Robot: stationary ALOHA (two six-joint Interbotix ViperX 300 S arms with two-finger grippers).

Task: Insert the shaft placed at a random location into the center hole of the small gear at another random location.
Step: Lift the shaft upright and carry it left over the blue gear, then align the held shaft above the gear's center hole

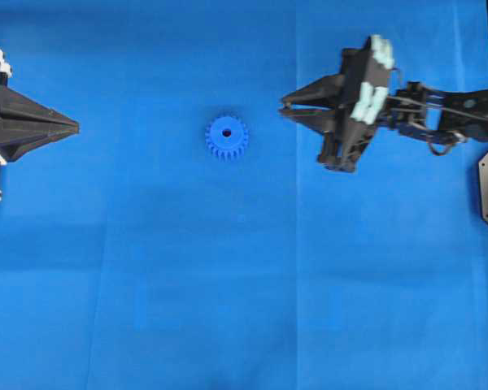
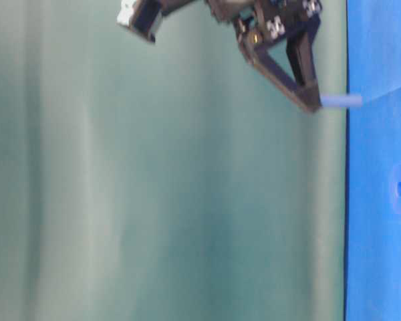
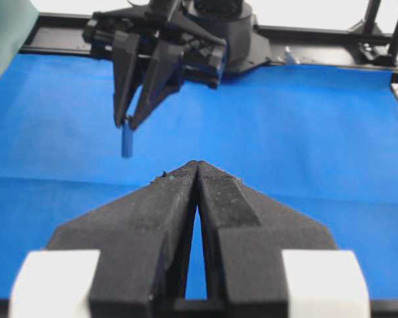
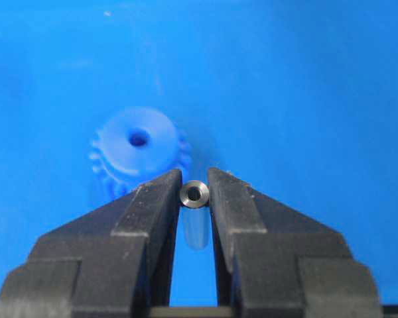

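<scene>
Two black fingers of the right gripper were clamped on the shaft at the lower middle of the right wrist view, its shiny end facing the camera. Just beyond it, upper left, the small gear lay flat on the blue mat, its center hole showing dark. At the overhead view's left edge, the left gripper had its tips pressed together on nothing.

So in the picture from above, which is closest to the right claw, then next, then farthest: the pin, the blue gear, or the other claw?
From the right gripper, in the overhead view:
1. The shaft, pinched between its fingertips; seen best from the right wrist.
2. The small gear, lying on the mat to its left.
3. The left gripper, far across at the left edge.
</scene>
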